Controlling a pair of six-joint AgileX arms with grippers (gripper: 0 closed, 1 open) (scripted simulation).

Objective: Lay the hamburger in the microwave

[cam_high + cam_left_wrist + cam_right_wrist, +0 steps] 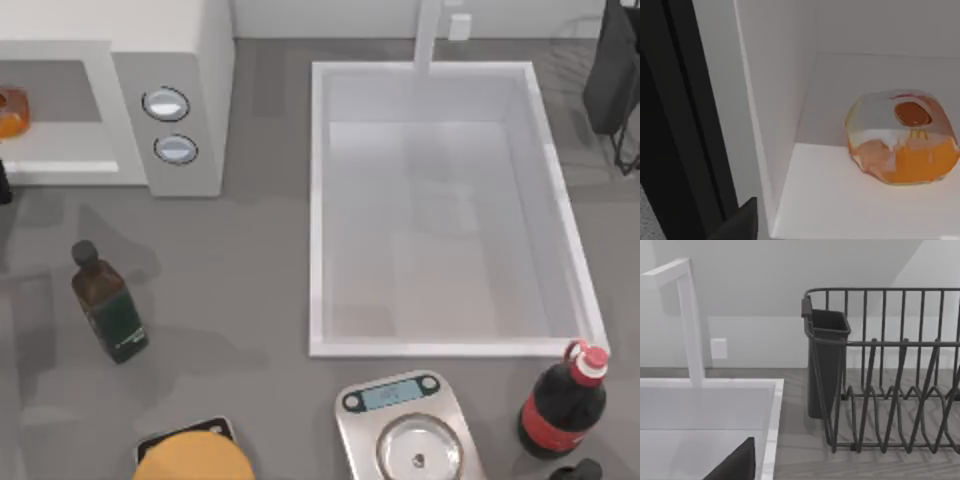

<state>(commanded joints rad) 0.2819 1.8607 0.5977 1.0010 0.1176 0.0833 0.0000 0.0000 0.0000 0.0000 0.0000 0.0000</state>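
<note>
The hamburger point(902, 137), a small orange-brown bun with a paler top, lies on the white floor of the microwave point(170, 60) cavity, near its left side; it also shows at the picture's left edge point(10, 110). Nothing touches it. My left gripper is just outside the cavity mouth, open and empty, with one dark fingertip point(740, 222) in front of the left wall and the black door beside it. My right arm point(580, 470) is parked at the front right, its gripper open, one fingertip point(735, 462) over the sink rim.
A white sink point(320, 200) fills the middle. A dark green bottle point(108, 305) stands front left, a yellow-orange dome on a pad point(195, 458) and a scale point(410, 425) at the front, a cola bottle point(562, 405) front right, a dish rack point(890, 380) back right.
</note>
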